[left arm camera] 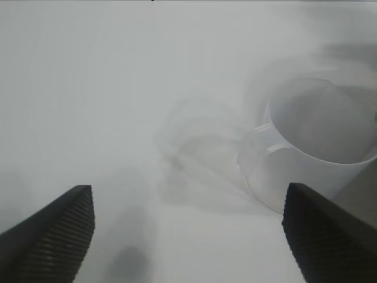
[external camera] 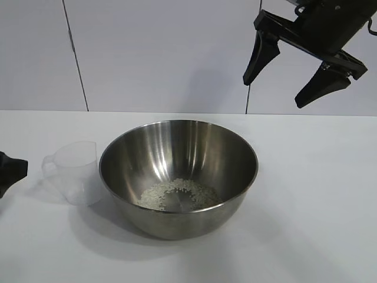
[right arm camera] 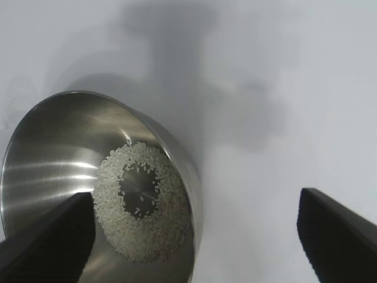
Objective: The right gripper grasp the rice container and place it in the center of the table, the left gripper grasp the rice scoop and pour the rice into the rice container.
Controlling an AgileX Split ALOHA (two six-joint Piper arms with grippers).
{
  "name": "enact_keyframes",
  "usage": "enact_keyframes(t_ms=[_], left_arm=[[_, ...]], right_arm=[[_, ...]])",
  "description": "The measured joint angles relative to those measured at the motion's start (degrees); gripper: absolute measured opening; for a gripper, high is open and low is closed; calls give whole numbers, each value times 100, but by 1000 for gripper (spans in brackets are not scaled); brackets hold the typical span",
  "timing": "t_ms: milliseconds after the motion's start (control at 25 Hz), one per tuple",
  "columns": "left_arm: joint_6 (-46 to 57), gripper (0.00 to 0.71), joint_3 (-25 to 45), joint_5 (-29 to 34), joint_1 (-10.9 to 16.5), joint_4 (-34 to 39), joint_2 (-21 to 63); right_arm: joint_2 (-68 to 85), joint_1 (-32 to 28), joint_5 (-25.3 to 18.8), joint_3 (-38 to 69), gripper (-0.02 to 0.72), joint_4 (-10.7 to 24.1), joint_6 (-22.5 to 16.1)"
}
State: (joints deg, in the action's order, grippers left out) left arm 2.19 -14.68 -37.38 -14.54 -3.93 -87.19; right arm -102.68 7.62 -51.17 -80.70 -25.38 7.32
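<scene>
The rice container (external camera: 178,177), a large shiny steel bowl, stands in the middle of the white table (external camera: 312,194). A ring of rice (external camera: 177,194) lies on its bottom, also seen in the right wrist view (right arm camera: 144,203). The rice scoop (external camera: 73,172), a clear plastic cup, stands upright and empty just left of the bowl; it also shows in the left wrist view (left arm camera: 312,147). My left gripper (left arm camera: 188,236) is open and empty, low over the table beside the scoop; only its tip (external camera: 9,171) shows at the exterior view's left edge. My right gripper (external camera: 288,76) is open and empty, high above the bowl's right side.
A pale panelled wall (external camera: 159,53) runs behind the table. Bare tabletop lies right of the bowl and in front of it.
</scene>
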Motion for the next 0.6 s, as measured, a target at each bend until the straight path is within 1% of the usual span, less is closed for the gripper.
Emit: enact_keyframes(t_ms=[80,160,200,360,440,560,600], left_arm=[[5,629,-475,1180,0,5,498],[5,629,-1145,2832,0,17,940],[5,629,-1577,3638,0,17,1055],[-2,633,-3334,6170,0,10,1072],[-71,648,-4167,7166,0,-90,893],[-332,678,-5105,8116,0,-504,548],[-451,682,-5309,8352,0,-689,449]], right_arm=[[0,0,0,0,639,0,0],[0,0,0,0,639,0,0],[0,0,0,0,641,0,0],[0,0,0,0,676,0,-20],[0,0,0,0,683,0,-20],[0,0,0,0,684,-21,-20],[0,0,-5,0,684,-53,-20]])
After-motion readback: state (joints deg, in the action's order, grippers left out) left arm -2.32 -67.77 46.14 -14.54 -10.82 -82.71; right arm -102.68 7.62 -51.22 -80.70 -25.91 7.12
